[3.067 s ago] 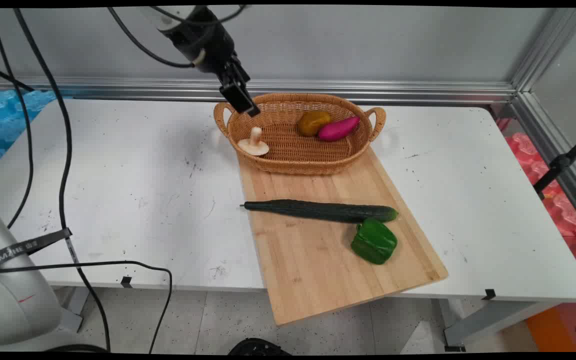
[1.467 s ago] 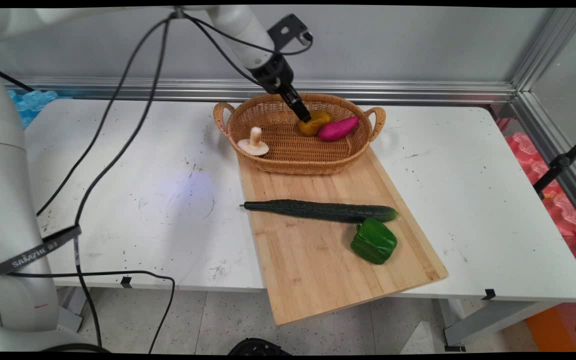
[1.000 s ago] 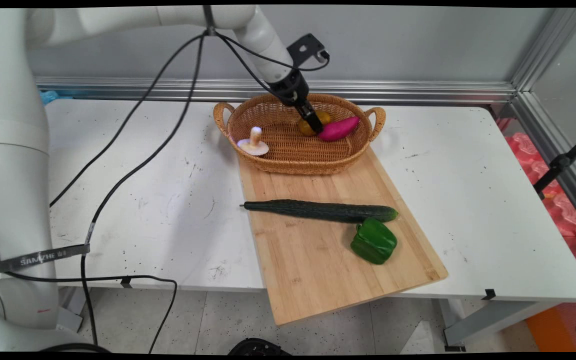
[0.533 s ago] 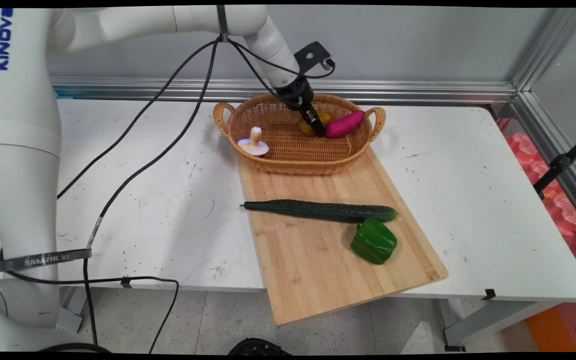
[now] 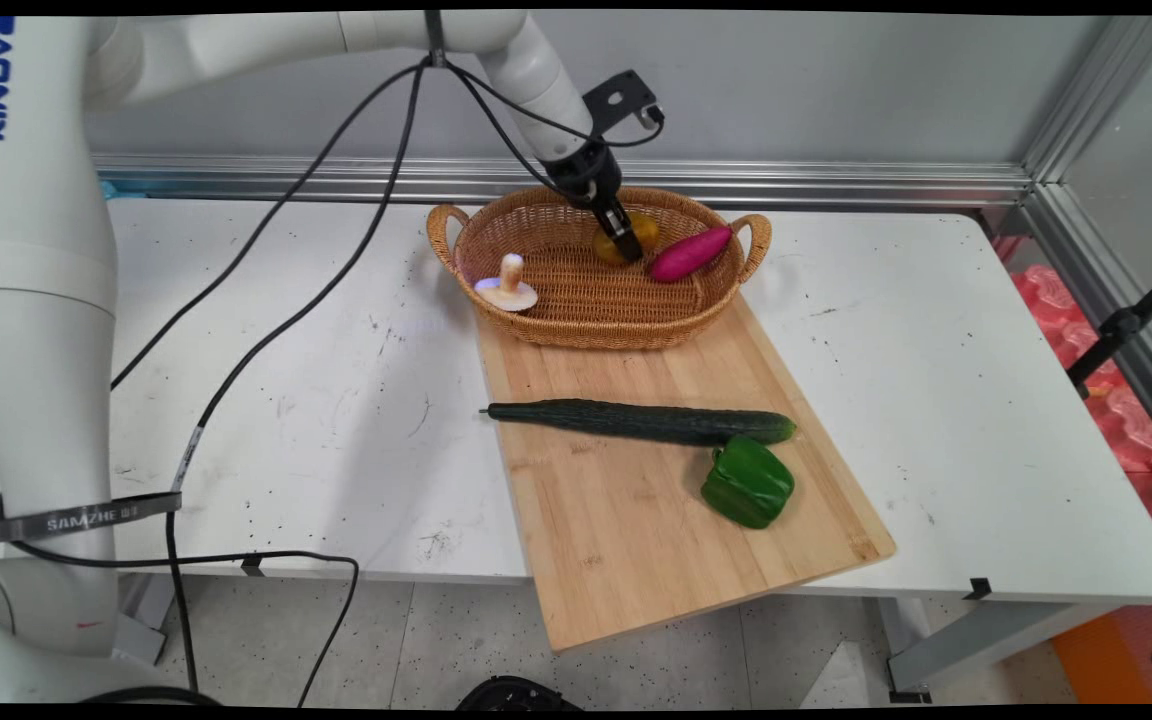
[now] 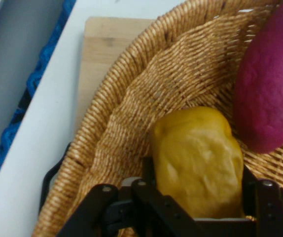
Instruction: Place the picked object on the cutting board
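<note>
My gripper (image 5: 629, 246) reaches down into the wicker basket (image 5: 576, 335) and is shut on a yellow potato (image 5: 645, 227), which sits just above the basket floor. In the hand view the potato (image 6: 200, 163) fills the space between the two fingers (image 6: 149, 170) of the gripper (image 6: 198, 173). A purple sweet potato (image 5: 688, 253) lies right beside it, close to the potato's side (image 6: 272, 89). A mushroom (image 5: 508, 288) stands at the basket's left end.
The basket rests on the far end of a wooden cutting board (image 5: 636, 560). A long cucumber (image 5: 636, 420) and a green bell pepper (image 5: 748, 482) lie on the board nearer the camera. Black cables hang from the arm over the table's left half (image 5: 266, 400).
The gripper swung from the basket's left rim into the basket, dropped onto the yellow potato and closed on it. It has now risen slightly with the potato; the sweet potato was nudged to the right.
</note>
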`<action>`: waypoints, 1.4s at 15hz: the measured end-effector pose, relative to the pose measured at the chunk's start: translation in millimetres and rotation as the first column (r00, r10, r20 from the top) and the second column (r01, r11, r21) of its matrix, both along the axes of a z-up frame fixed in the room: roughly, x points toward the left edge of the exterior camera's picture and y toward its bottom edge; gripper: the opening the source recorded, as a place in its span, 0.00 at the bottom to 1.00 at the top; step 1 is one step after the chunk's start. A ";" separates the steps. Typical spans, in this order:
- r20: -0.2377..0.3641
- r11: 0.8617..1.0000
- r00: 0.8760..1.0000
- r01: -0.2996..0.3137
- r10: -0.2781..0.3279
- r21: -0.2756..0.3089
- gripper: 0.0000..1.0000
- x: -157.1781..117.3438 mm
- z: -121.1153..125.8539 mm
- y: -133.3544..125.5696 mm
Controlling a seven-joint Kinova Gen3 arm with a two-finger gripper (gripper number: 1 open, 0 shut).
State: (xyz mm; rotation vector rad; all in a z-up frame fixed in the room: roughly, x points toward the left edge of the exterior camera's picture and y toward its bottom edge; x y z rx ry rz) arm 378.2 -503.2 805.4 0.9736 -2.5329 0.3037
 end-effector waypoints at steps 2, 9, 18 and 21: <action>0.009 1.000 1.000 0.016 -0.016 -0.011 0.00 1.9 14.9 6.3; 0.043 0.992 0.992 0.119 -0.117 -0.047 0.00 -1.0 82.0 49.0; 0.058 0.874 0.873 0.486 -0.485 -0.011 0.00 -8.6 144.9 143.8; 0.053 0.805 0.803 0.593 -0.593 0.009 0.00 -11.5 150.1 174.3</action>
